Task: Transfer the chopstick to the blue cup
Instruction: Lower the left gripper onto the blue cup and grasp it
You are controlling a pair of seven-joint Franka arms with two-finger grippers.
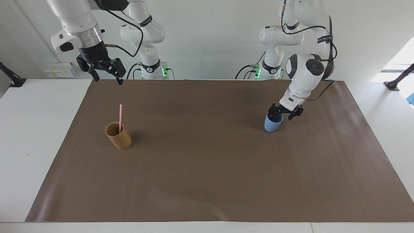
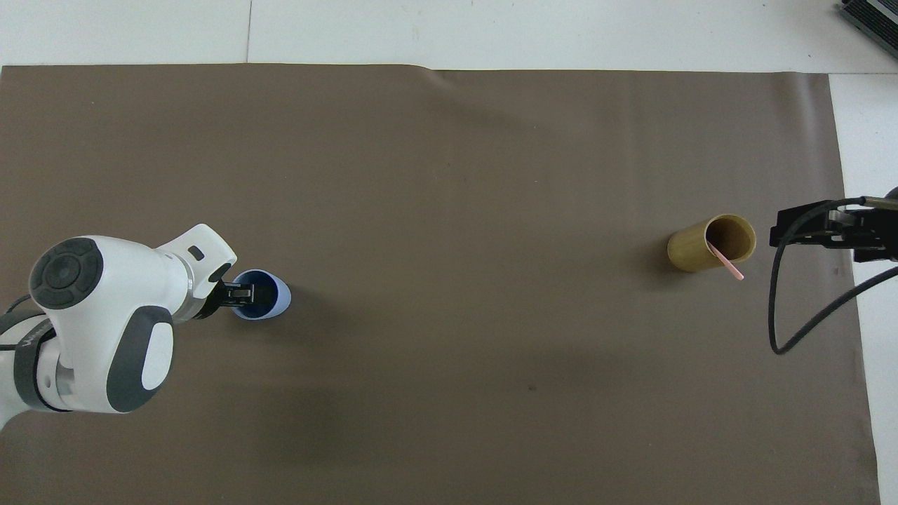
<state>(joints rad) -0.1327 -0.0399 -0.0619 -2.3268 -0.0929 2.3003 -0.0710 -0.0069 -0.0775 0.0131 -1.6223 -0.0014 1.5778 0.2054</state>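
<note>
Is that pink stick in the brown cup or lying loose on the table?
In it: the chopstick stands nearly upright inside the tan cup, sticking out above its rim.

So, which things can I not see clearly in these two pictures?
- Facing view: the lower part of the chopstick is hidden by the wall of the tan cup.
- Both views: the left gripper is at the rim of the blue cup; whether it grips is too small to tell.
- Overhead view: the right gripper is partly cut off by the edge.

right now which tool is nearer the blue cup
Left. The left tool is right at the blue cup, straddling its rim. The right tool hangs high at the right arm's end of the table, about as far from the robots as the tan cup holding the chopstick.
</note>
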